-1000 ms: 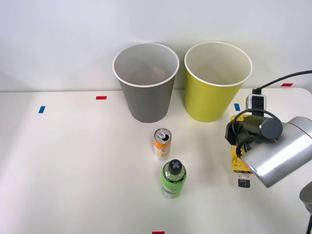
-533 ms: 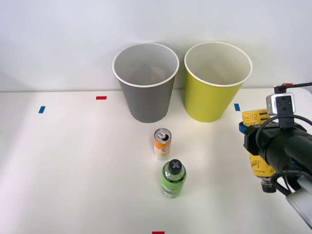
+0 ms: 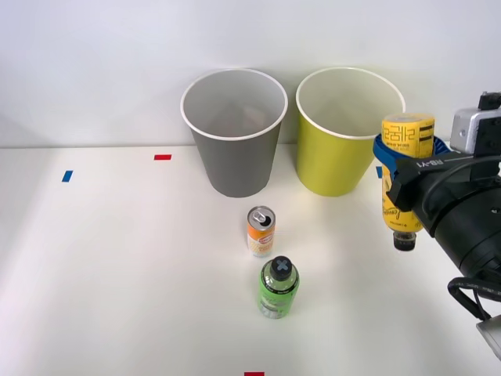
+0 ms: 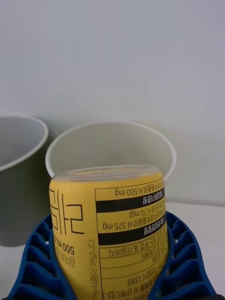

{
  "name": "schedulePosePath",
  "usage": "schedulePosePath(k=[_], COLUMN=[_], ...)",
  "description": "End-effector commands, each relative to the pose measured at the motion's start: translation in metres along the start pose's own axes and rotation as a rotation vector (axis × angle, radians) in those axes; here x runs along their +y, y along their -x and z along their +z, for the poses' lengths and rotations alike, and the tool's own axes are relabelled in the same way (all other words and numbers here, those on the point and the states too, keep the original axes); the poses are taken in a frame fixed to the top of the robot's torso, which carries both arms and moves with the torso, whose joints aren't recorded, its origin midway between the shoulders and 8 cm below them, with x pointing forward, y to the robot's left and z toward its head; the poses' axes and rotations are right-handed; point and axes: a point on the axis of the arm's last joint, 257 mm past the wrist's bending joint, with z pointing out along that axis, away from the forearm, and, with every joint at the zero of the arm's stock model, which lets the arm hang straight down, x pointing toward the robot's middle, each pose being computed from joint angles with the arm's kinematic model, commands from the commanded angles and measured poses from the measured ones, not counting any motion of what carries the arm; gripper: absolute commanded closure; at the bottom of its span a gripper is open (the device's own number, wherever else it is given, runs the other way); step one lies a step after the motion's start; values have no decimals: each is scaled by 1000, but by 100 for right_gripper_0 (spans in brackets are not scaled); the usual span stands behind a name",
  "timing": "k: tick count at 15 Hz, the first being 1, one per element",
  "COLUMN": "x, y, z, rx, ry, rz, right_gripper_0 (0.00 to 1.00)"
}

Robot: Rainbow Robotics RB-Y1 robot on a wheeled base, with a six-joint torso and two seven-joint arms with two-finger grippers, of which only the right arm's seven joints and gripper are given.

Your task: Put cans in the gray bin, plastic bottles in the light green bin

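Observation:
My right gripper (image 3: 401, 160) is shut on the yellow plastic bottle (image 3: 403, 176) and holds it cap down in the air, to the right of the light green bin (image 3: 344, 149). In the right wrist view the yellow bottle (image 4: 112, 229) sits between the blue ribbed fingers (image 4: 35, 262), with the light green bin's white rim (image 4: 110, 129) behind it. The gray bin (image 3: 235, 157) stands left of the lime one. An orange-and-white can (image 3: 261, 232) stands upright in front of the gray bin. The green bottle (image 3: 278, 287) with a black cap is just in front of the can.
Small red tape marks (image 3: 162, 157) and blue tape marks (image 3: 66, 175) dot the white table. A plain wall rises behind the bins. The gray bin's edge (image 4: 18, 154) shows beside the lime bin in the wrist view.
The right arm has lifted the yellow bottle off the table, from low at the right up to about the lime bin's rim height. The can and green bottle have stayed put.

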Motion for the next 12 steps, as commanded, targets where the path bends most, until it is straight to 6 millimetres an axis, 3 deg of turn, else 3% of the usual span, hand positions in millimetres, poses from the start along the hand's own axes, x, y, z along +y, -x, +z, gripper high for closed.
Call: schedulePosePath(k=[1, 4, 7, 12], x=[11, 15, 16, -9], y=[38, 72, 92, 127], z=[1, 9, 28, 80], rx=[-127, -209, -243, -331], ry=[41, 51, 95, 86], rz=[48, 90, 176, 227], right_gripper_0=[100, 100, 100, 100])
